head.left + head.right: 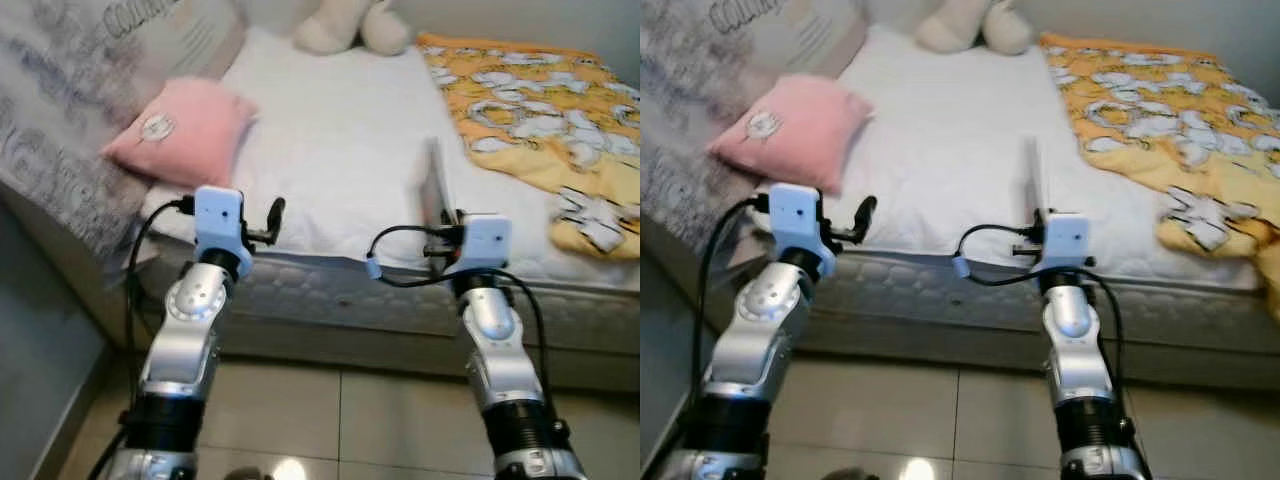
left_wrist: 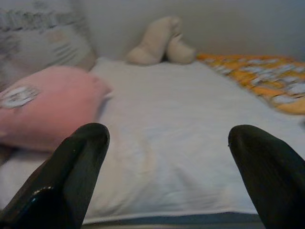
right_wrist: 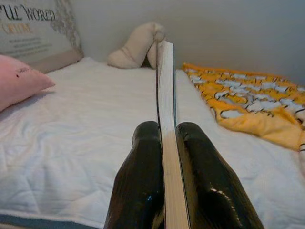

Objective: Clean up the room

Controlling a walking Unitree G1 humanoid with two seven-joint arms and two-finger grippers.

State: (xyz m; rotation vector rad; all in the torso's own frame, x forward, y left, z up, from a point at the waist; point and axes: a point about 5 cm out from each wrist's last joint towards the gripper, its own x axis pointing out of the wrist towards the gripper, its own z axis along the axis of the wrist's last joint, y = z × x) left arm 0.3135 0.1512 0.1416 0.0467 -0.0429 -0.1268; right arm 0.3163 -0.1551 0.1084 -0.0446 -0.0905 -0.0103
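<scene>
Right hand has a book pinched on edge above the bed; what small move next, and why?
Probably carry the book further in over the bed: the right hand grips it firmly upright, while the left hand hangs open, unneeded.

**Counting What Is There**

One bed [image 1: 330,130]. One pink pillow [image 1: 185,130]. One big grey pillow with letters [image 1: 60,110]. One cream soft toy [image 1: 350,25] (up by the wall). One yellow blanket [image 1: 540,110]. One book [image 3: 167,143]. Two pincers, left [image 2: 167,167] and right [image 3: 167,157].
</scene>
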